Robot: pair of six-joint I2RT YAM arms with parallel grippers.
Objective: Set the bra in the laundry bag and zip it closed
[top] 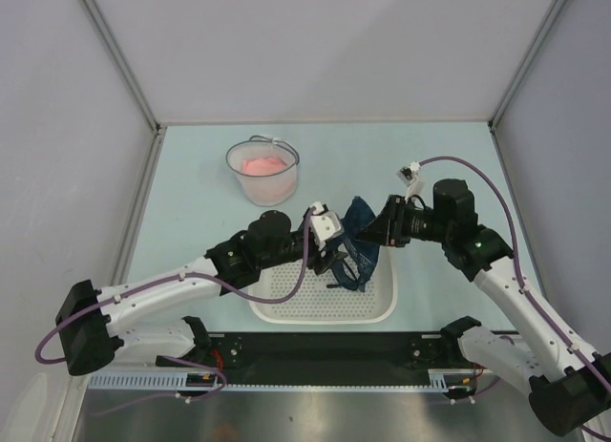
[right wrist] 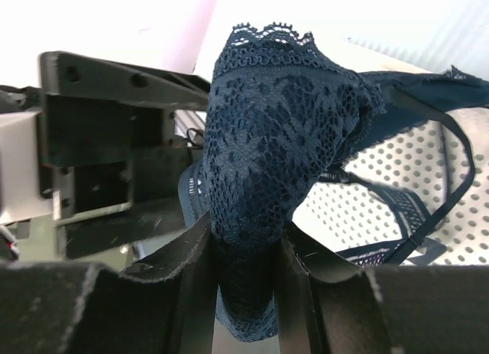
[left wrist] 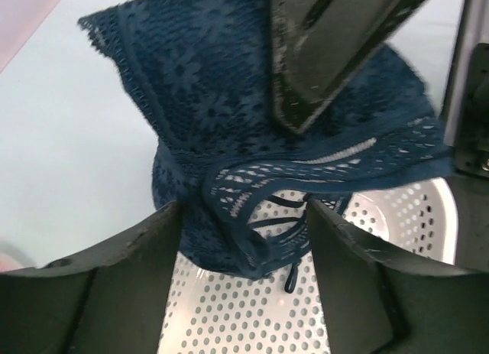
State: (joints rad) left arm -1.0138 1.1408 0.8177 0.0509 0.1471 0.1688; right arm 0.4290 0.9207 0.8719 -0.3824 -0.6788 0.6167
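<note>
Three grey wall panels (top: pixel 315 41) enclose a pale blue-green table (top: pixel 191 175), metal framing at their seams. A white perforated basket (top: pixel 315 313) sits at the table's near edge between both arms. The laundry bag (top: pixel 263 175) stands upright far back on the left with something pink inside, well apart from the dark blue lace bra (top: pixel 361 232). The bra hangs over the basket, pinched in the right gripper (right wrist: pixel 244 239). The left gripper (left wrist: pixel 244 216) is spread wide, its fingers flanking the dangling fabric.
</note>
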